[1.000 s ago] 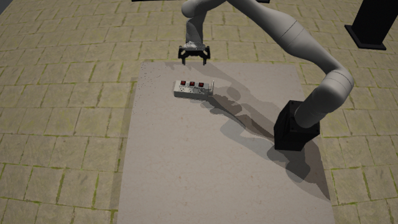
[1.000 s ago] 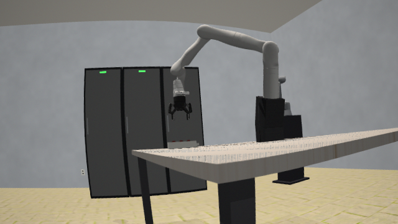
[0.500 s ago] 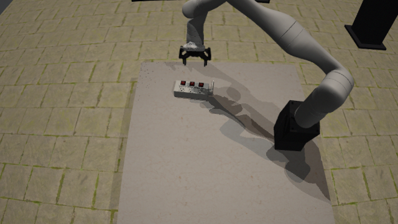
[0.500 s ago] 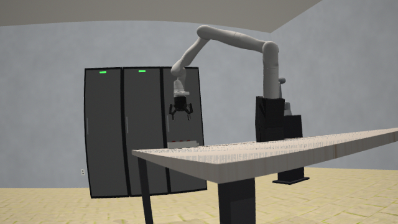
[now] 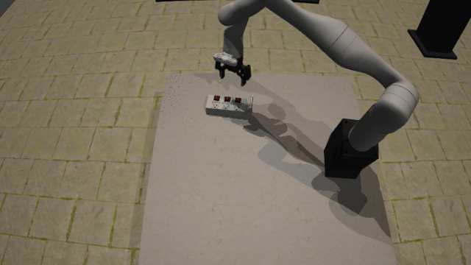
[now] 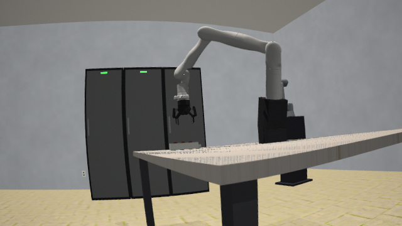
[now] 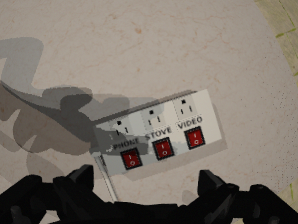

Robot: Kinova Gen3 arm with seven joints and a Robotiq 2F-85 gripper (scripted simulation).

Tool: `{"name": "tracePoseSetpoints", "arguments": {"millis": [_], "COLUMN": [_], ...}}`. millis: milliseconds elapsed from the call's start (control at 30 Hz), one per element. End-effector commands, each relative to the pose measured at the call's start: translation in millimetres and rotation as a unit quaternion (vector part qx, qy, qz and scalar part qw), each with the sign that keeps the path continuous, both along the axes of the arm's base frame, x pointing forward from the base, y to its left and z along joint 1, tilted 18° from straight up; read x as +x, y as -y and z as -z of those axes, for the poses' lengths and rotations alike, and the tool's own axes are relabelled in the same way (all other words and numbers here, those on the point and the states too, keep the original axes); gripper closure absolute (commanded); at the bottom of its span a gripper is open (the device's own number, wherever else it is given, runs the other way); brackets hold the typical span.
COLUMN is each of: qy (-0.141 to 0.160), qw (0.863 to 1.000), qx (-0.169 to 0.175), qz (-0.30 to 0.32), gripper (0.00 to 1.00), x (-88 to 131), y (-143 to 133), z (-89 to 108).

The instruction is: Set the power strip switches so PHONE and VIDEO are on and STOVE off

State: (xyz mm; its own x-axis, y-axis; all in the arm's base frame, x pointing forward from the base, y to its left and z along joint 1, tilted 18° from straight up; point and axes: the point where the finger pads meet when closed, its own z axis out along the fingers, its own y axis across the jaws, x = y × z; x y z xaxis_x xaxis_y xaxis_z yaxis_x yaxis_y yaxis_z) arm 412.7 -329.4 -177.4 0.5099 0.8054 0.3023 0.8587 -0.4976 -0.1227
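A: Strip point(image 5: 229, 105) position, top view: lies flat on the bench point(image 5: 257, 206), switch face up, near the far left part of the surface. Three red rockers point(image 5: 227, 99) in a row along its far long edge, sockets on the near side. Short cord stub at the right end.

B: Hand point(image 5: 232, 76) in that view?

A: Hangs above and just beyond the strip's far edge, not touching it. Fingers spread wide, nothing between them. Arm point(image 5: 331, 37) arches over from the black pedestal point(image 5: 336, 162) at the bench's right edge.

B: Exterior view?

A: Hand point(image 6: 184, 118) hangs well above the bench point(image 6: 251, 157), pointing straight down, fingers splayed. The strip point(image 6: 184, 145) shows as a low pale block at the far bench edge, directly under the hand, with red spots on top. Dark cabinets point(image 6: 107, 132) with green lights stand behind by the wall.

B: Wrist view?

A: Strip point(image 7: 160, 132) sits tilted in the frame, right end higher. Red rockers point(image 7: 162, 148) nearest the camera. Labels read roughly PHONE, STOVE, VIDEO from left to right, but blurred. Cannot tell which rockers are on or off. Both black fingers sit at the lower corners, wide apart, empty. Arm shadow falls on the bench left of the strip.
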Motion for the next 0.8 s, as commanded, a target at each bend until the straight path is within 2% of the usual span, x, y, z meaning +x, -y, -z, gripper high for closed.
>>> {"name": "tracePoseSetpoints", "arguments": {"millis": [0, 100, 167, 267, 433, 667, 733, 767], "qy": [-0.024, -0.046, -0.046, -0.068, -0.103, -0.143, -0.143, -0.148], "qw": [0.998, 0.991, 0.991, 0.979, 0.949, 0.895, 0.895, 0.888], "qx": [0.003, 0.007, 0.007, 0.01, 0.014, 0.017, 0.017, 0.019], "qz": [0.063, 0.128, 0.128, 0.194, 0.299, 0.421, 0.421, 0.435], "gripper": [0.0, 0.0, 0.0, 0.0, 0.0, 0.0, 0.0, 0.0], "x": [-1, -4, -4, -6, -10, -16, -16, -17], "y": [-7, -11, -11, -14, -18, -21, -21, -23], "z": [7.5, 12.3, 12.3, 17.0, 24.5, 32.8, 32.8, 33.4]}}
